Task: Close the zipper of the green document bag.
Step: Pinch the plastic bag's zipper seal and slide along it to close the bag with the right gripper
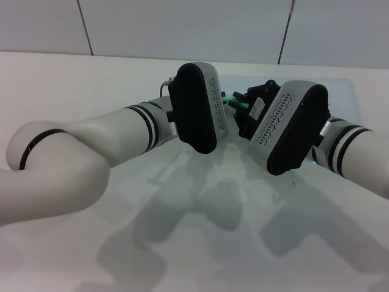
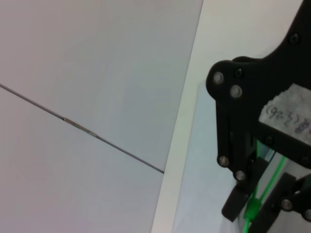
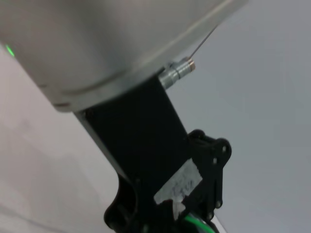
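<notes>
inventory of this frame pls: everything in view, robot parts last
green document bag: 1, translucent pale blue-grey, held up off the table between the two grippers, mostly hidden behind both wrists
zipper: 1, bright green strip, seen between the two grippers in the head view; the left wrist view shows it running between dark gripper fingers
table: 1, white, under everything
wall: pale grey panels with dark seams, behind the table
left gripper: 1, black, far centre by the zipper, largely hidden behind its own wrist
right gripper: 1, black, far centre, at the green strip, facing the left one
arms: 2, white with black bands, reaching in from both sides
</notes>
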Controlling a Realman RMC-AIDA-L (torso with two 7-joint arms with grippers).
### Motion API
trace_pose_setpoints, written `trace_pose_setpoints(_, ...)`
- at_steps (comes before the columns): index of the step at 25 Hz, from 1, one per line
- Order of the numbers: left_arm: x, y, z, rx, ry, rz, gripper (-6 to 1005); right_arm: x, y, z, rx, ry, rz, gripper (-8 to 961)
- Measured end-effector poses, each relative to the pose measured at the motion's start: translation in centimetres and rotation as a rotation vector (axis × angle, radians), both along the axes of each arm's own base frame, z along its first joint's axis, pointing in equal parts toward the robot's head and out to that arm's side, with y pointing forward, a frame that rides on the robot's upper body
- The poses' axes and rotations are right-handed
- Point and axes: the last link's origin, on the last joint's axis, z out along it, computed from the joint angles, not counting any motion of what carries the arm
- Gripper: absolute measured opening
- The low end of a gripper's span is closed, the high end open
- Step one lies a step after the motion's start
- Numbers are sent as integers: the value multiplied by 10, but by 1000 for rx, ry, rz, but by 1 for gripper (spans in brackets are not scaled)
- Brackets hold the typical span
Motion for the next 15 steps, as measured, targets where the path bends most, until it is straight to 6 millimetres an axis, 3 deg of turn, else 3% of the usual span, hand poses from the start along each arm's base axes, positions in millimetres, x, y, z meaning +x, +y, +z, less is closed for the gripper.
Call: trace_pose_setpoints(15, 1, 0, 0, 0, 1, -3, 55, 0, -1, -3, -9, -6, 2, 94)
